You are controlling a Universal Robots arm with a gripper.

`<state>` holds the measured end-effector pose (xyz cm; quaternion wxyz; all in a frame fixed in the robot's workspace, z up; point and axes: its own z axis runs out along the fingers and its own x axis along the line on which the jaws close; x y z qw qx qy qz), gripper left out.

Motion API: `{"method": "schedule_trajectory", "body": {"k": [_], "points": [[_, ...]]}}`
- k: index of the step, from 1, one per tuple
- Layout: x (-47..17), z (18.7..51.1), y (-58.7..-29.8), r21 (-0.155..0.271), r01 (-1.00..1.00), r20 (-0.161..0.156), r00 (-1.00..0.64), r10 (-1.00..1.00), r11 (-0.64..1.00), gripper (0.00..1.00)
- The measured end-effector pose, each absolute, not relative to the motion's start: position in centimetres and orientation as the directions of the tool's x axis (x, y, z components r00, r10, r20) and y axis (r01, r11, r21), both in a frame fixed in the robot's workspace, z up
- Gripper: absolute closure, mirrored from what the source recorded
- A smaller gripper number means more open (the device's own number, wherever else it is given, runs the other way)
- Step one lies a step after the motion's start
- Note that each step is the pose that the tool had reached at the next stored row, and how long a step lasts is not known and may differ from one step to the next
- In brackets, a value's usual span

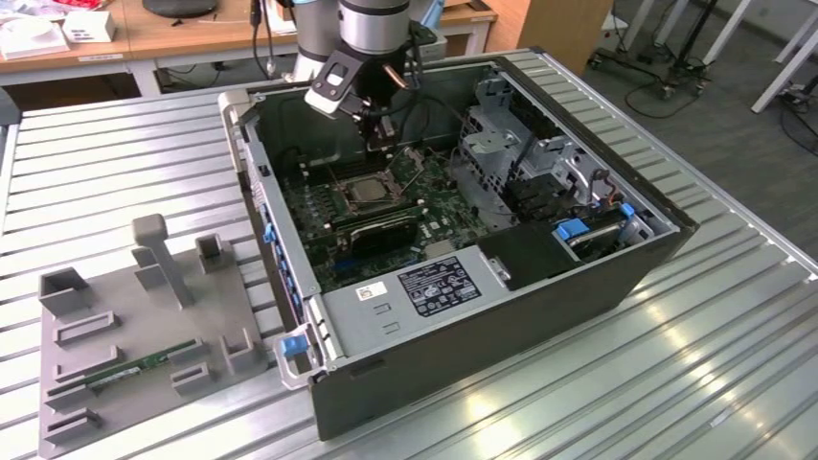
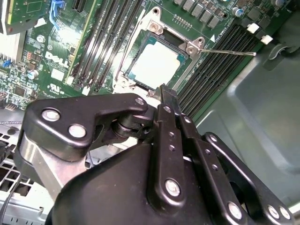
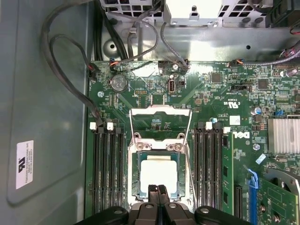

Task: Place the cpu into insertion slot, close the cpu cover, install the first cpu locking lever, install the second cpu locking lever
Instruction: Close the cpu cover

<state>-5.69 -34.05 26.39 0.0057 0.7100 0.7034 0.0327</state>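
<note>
The cpu [image 3: 159,175], a square chip with a pale silvery top, lies flat in the socket on the green motherboard [image 3: 225,93]; it also shows in the second wrist view as the cpu [image 2: 153,64]. The cpu cover [image 3: 160,112], a thin silver frame, is swung back on its hinge beyond the socket, and the board shows through its opening. A thin wire locking lever [image 2: 229,52] sticks out sideways from the socket corner. My gripper [image 3: 157,188] hangs just above the cpu's near edge, fingers shut together with nothing between them. In the exterior view the gripper [image 1: 378,144] is inside the open computer case [image 1: 511,316].
Black memory slots [image 3: 108,168] flank the socket on both sides. Black cables [image 3: 61,70] loop along the case wall, and a metal drive cage [image 1: 499,144] stands beside the board. On the exterior view's left a grey fixture plate [image 1: 128,316] holds a memory stick [image 1: 141,366].
</note>
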Motion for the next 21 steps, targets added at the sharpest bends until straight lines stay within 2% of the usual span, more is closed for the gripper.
{"method": "schedule_trajectory", "body": {"k": [21], "points": [[-5.32, 27.29, -34.05, 0.054, 0.998, 0.038, 0.008, 0.999, -0.01, 0.89]]}}
